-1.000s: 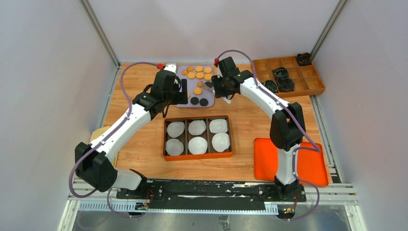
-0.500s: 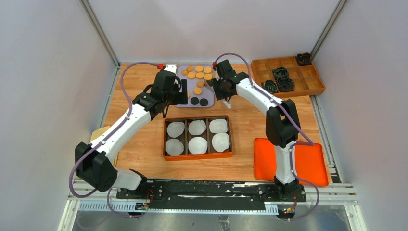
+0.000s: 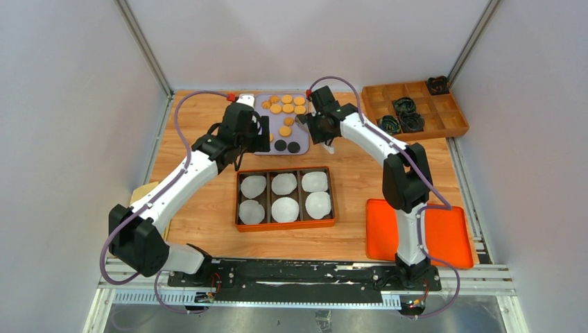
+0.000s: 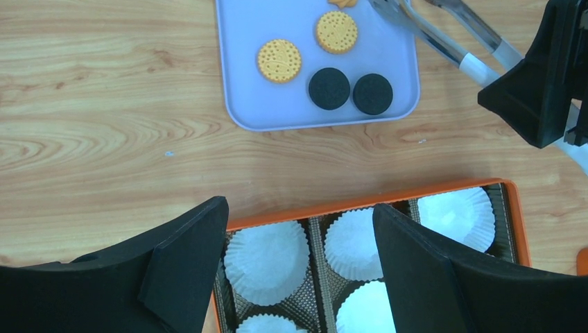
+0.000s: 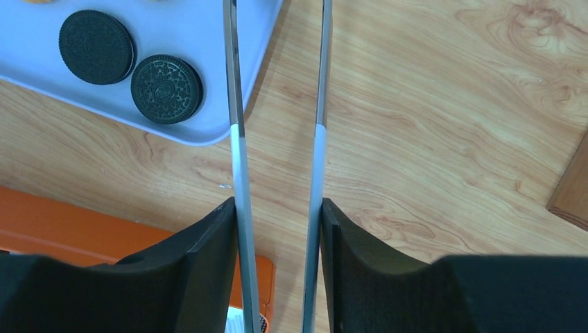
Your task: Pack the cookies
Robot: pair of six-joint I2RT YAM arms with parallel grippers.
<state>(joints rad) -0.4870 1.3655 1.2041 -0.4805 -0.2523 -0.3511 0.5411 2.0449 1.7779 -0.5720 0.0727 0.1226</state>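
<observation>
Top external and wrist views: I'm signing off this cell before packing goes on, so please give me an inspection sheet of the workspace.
Surface: wooden table, no spills seen.
Job's things: golden cookies and two dark cookies on lilac tray; orange box holds six white liners, no cookies in them.
Clutter: divided orange bin with black coiled parts far right; flat orange tray near right.
Grippers: left gripper open, empty; right gripper shut on metal tongs.
Cables: purple cables along both arms, no snag seen.
Surroundings: plain grey walls, nothing seen beyond.
</observation>
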